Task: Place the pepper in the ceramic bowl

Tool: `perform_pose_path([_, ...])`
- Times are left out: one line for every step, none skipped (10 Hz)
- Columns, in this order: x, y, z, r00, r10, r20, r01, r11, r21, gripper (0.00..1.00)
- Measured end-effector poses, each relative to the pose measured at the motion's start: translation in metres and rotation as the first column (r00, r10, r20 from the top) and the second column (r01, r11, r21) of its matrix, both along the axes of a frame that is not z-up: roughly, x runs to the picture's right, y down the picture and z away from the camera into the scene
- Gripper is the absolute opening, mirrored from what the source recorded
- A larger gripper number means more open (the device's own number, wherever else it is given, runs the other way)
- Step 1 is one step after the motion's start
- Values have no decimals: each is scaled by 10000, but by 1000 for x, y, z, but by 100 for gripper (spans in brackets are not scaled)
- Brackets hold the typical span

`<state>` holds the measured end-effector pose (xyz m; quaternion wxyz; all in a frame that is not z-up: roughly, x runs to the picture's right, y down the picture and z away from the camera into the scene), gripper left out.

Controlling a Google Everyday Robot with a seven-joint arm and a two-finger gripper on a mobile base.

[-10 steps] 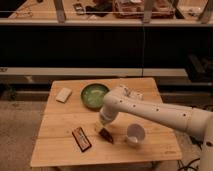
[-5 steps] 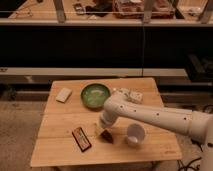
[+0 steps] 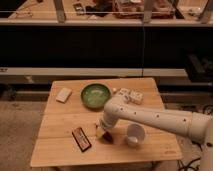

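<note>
Tool: I see the tool (image 3: 103, 131) low over the front middle of the bench (image 3: 60, 125), pointing down at the end of the white arm (image 3: 150, 117).
Tool opening: I cannot tell from my view how wide it is; its tip blends into the dark shape beneath it.
Tool contact: The tip sits right at the pepper (image 3: 108, 137). I cannot tell whether it grips it, only touches it, or hangs just above it.
Pepper: A small dark red-brown shape on the bench top, directly under the tool, between the packet (image 3: 81, 138) and the cup (image 3: 135, 134).
Bowl: The round green bowl (image 3: 95, 96) stands at the back middle of the bench, well apart from the pepper, and I see only green glaze inside it.
Cup: White and round, upright, just to the right of the tool in my view and under the forearm.
Packet: Flat, dark red with pale markings, lying at an angle near the front edge, to the left of the tool.
Other things: A pale flat block (image 3: 63, 95) lies at the back left beside the bowl; a white box (image 3: 131, 94) with dark marks lies at the back, on the bowl's other side.
Arm: It comes in from the right edge, bends above the bench, and drops to the tool.
</note>
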<state>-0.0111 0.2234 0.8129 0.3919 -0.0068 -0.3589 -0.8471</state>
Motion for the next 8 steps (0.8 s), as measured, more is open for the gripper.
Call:
perform_pose_path([0,0,1,10000,-8,14,8,10000,6,60])
perform_pose_path([0,1,1,10000,-44,18,44,10000,17,60])
perform_pose_path([1,2,2,10000,-76,-1,76,10000,9,60])
perform_pose_path([2,3,2,9999,-113,-20,113,9999,6,60])
perform_pose_path([3,4,3,9999,-157,-39,157,9999,-5,56])
perform_pose_path([3,5,3,9998,-201,-54,201,9998,-10,49])
perform_pose_path([3,4,4,9995,-301,-102,301,9995,18,35])
perform_pose_path([3,4,5,9993,-361,-136,361,9993,14,27])
